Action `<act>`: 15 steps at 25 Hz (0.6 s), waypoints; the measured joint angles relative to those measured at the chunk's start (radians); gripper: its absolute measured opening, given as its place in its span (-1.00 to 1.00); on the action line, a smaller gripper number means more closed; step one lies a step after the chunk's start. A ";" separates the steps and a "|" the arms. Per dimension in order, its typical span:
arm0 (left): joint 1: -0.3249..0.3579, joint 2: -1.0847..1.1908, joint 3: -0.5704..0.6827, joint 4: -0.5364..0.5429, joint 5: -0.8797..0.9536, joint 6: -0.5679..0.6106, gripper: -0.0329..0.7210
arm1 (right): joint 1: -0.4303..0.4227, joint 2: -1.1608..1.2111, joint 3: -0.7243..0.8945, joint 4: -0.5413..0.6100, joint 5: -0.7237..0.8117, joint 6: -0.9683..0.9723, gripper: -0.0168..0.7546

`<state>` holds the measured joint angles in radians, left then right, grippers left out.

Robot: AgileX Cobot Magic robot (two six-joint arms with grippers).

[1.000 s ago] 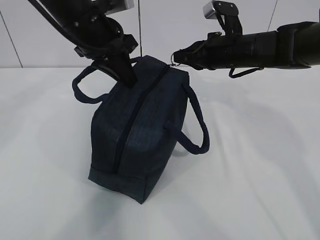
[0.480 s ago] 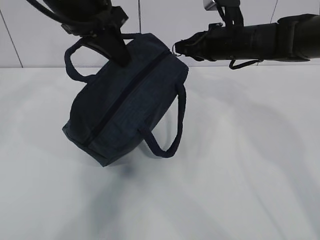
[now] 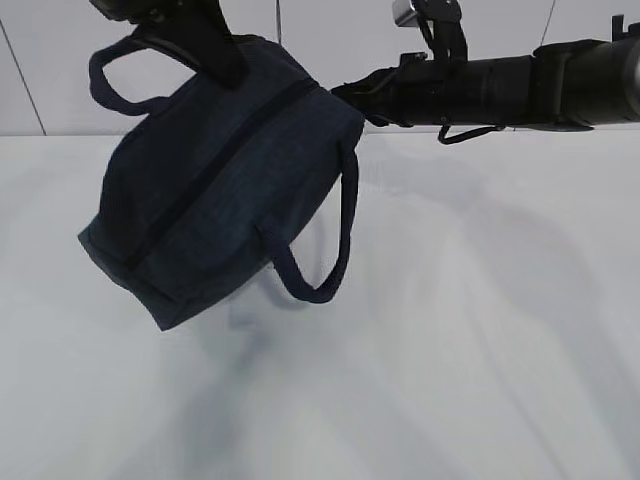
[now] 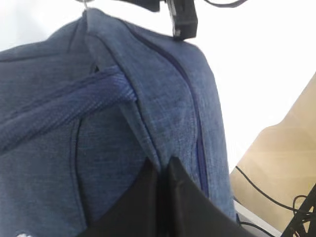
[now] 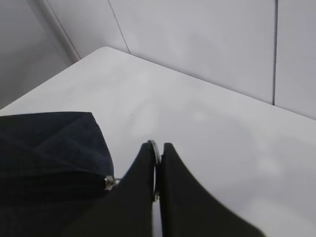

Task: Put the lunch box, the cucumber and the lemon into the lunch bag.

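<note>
Holding lunch bag (image 3: 215, 190) aloft at upper left, left end effector (image 4: 160, 168) clamped on fabric. Right end effector (image 5: 157, 158) pinching ring pull (image 5: 156, 170); keeping zipper line taut.

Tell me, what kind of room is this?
Probably a lab or test bench, not a home: a plain white table, bare pale wall panels, and loose cables beside the hoisted lunch bag.
</note>
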<state>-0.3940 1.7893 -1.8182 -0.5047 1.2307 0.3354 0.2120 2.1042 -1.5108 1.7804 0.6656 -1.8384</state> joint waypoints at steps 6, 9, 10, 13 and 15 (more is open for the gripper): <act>0.000 -0.013 0.000 0.006 0.000 0.000 -0.93 | 0.001 0.002 -0.008 0.023 0.033 0.000 -0.94; 0.000 -0.014 0.000 0.006 0.012 0.000 -0.93 | -0.005 0.002 -0.012 0.021 0.073 0.002 -0.91; 0.000 -0.014 0.000 0.006 0.018 0.000 -0.93 | -0.007 0.004 -0.019 0.021 0.090 0.005 -0.86; 0.000 -0.014 0.000 0.006 0.026 0.000 -0.93 | -0.011 0.010 -0.054 0.015 0.131 0.073 -0.54; 0.000 -0.014 0.000 0.005 0.026 0.000 -0.93 | -0.013 0.010 -0.085 0.013 0.159 0.139 -0.25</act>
<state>-0.3940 1.7750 -1.8182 -0.5001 1.2571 0.3354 0.1985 2.1143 -1.5963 1.7937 0.8251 -1.6990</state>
